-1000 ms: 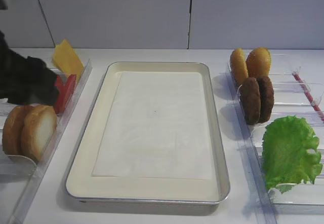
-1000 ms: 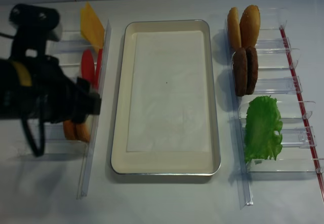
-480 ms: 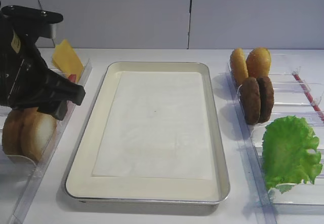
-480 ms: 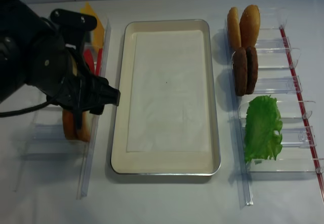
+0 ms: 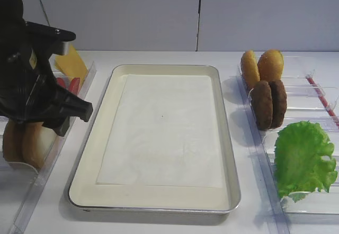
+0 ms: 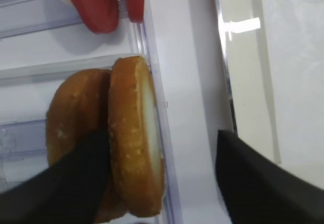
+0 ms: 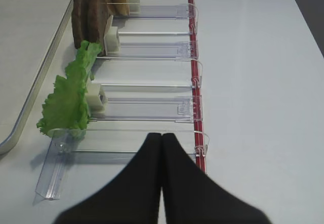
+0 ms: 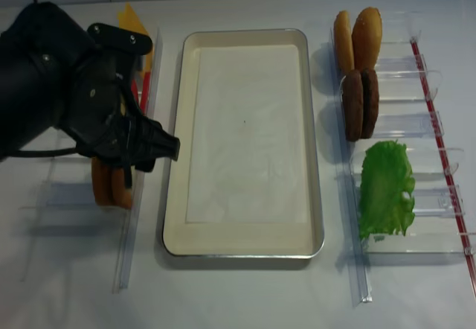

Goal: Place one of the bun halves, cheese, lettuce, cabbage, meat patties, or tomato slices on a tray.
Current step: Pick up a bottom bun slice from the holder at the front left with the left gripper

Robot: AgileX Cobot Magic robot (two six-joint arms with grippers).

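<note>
The left arm (image 8: 67,98) reaches in from the left edge of both overhead views, a bulky black mass bent over the left side of the table with its wrist angled downward. The left gripper (image 6: 162,183) points down, its jaws spread wide: in the wrist view one dark finger (image 6: 66,183) shows at the lower left and the other at the lower right, well apart from each other. The right gripper (image 7: 162,153) shows only in its own wrist view, low over the right side of the table, its two black fingers pressed flat together along a thin seam, with nothing between them.
</note>
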